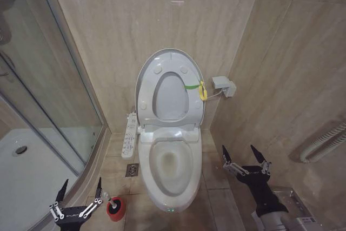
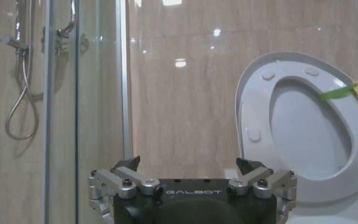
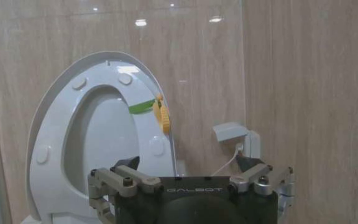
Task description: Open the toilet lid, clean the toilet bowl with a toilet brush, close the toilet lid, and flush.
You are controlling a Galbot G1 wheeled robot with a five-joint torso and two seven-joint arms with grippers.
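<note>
Both grippers, left gripper (image 1: 80, 189) and right gripper (image 1: 244, 157), are hanging released; I am seeing the toilet lid (image 1: 172, 87) already raised. I am judging the brushing step current: reach left for the toilet brush (image 1: 114, 207) upright in its red cup, gripping the handle squarely.

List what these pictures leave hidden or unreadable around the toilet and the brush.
- Toilet brush, head view: its bristle head sits down in the red cup, and only its handle can be made out.
- Button panel, head view: labels too small to read.
- Toilet lid, all views: the raised seat covers most of its face.
- Left gripper, head view: its arm is cut off by the bottom edge.
- Toilet bowl, wrist views: lies below the frame.
</note>
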